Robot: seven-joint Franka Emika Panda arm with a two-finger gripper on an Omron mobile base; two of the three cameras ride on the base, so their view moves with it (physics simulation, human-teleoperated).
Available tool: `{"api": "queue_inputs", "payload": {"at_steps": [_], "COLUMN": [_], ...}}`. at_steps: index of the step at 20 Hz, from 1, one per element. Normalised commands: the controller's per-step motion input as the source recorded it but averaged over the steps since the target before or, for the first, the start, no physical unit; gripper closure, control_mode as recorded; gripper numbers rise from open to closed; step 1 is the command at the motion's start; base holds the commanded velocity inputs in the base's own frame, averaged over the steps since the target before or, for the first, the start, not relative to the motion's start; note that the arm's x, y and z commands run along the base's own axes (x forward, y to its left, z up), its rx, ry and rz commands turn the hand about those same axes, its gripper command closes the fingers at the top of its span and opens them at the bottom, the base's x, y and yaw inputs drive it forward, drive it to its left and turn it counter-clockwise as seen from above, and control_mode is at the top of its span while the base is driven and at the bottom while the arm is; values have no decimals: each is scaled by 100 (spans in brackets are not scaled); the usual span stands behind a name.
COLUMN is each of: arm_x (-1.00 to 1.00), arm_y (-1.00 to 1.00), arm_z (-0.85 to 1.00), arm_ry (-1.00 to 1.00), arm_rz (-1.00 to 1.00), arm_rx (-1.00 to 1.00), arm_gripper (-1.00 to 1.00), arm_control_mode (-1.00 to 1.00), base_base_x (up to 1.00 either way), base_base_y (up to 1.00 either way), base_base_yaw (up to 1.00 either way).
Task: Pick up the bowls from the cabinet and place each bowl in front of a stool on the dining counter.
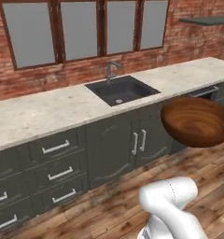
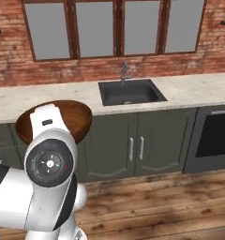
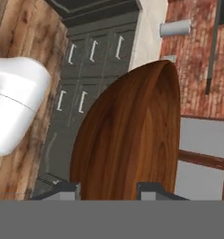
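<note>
- Nearest the lens in the hand view, the gripper shows two grey finger tips at the bottom edge, set to either side of the bowl, whose rim runs between them.
- Jaws stand part closed and pinch the bowl's wall; the bowl fills the space directly ahead of the fingers and touches them, its mouth turned sideways in that view.
- Left base view: the bowl hangs in the air at the right, clear of the worktop, in front of the dark cabinet fronts and above the wooden floor.
- Right base view: the bowl sits just behind the arm's white wrist, roughly level with the worktop edge, left of the sink.
- Judgement: the bowl is in carriage, not yet set down. No stool or dining counter is visible ahead, so the governing relation is bowl to destination, and the base must probably turn or drive before any lowering.
</note>
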Motion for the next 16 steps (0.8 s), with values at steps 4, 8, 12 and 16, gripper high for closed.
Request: {"api": "queue_inputs", "payload": {"at_steps": [4,8,12,16], "arm_x": [0,0,0,0], "arm_y": [0,0,0,0], "arm_z": [0,0,0,0], "arm_ry": [0,0,0,0], "arm_rz": [0,0,0,0], "arm_rx": [0,0,0,0], "arm_gripper": [100,100,100,100], "arm_control_mode": [100,100,100,100], "base_base_x": [60,80,71,78], "base_base_y": [38,64,69,41], "base_base_yaw": [-78,-73,-69,-66]}}
